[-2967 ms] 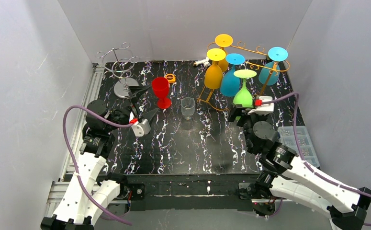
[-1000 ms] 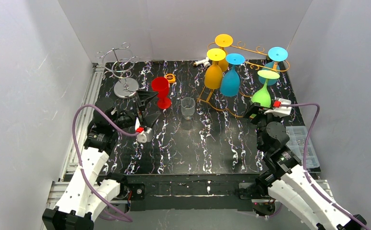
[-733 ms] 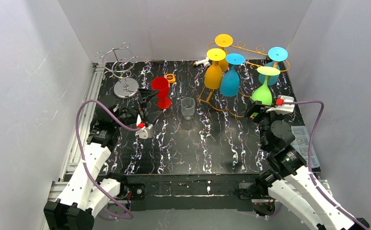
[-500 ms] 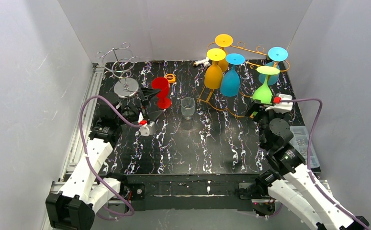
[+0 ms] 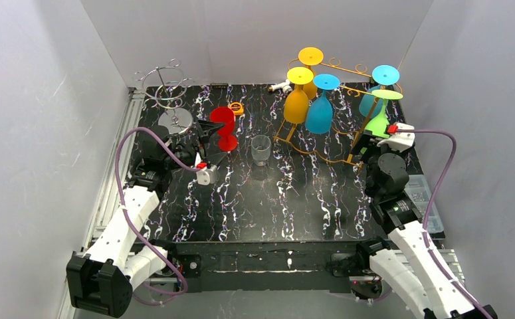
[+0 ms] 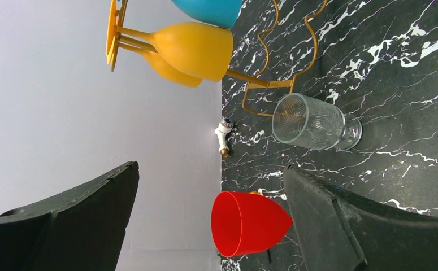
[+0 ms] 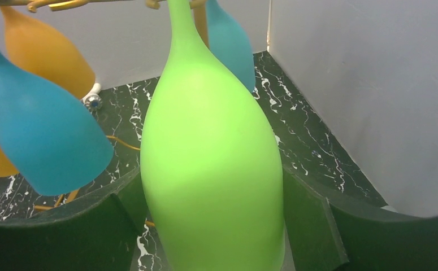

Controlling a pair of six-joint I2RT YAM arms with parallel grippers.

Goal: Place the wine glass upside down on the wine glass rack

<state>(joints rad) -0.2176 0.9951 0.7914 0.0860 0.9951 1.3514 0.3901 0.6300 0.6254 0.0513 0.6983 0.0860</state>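
The green wine glass [image 5: 378,123] hangs upside down, its bowl [image 7: 211,158] between the fingers of my right gripper [image 5: 380,141], which is shut on it. Its foot [image 5: 389,94] sits level with the right arm of the gold wine glass rack [image 5: 347,69], beside a teal glass [image 5: 369,103]. Whether the foot rests on the rail I cannot tell. My left gripper [image 5: 213,141] is open, turned on its side. A red wine glass [image 6: 250,223] stands upright just beyond its fingers.
Two orange glasses [image 5: 297,103] and a blue glass [image 5: 320,113] hang on the gold rack. A clear glass [image 5: 260,149] stands mid-table. A silver wire rack [image 5: 168,93] stands at the back left. A box of small parts [image 5: 419,196] lies at the right edge.
My right gripper has carried the green glass right and back, up to the rack's right arm. My left arm has reached forward toward the red glass, still open.
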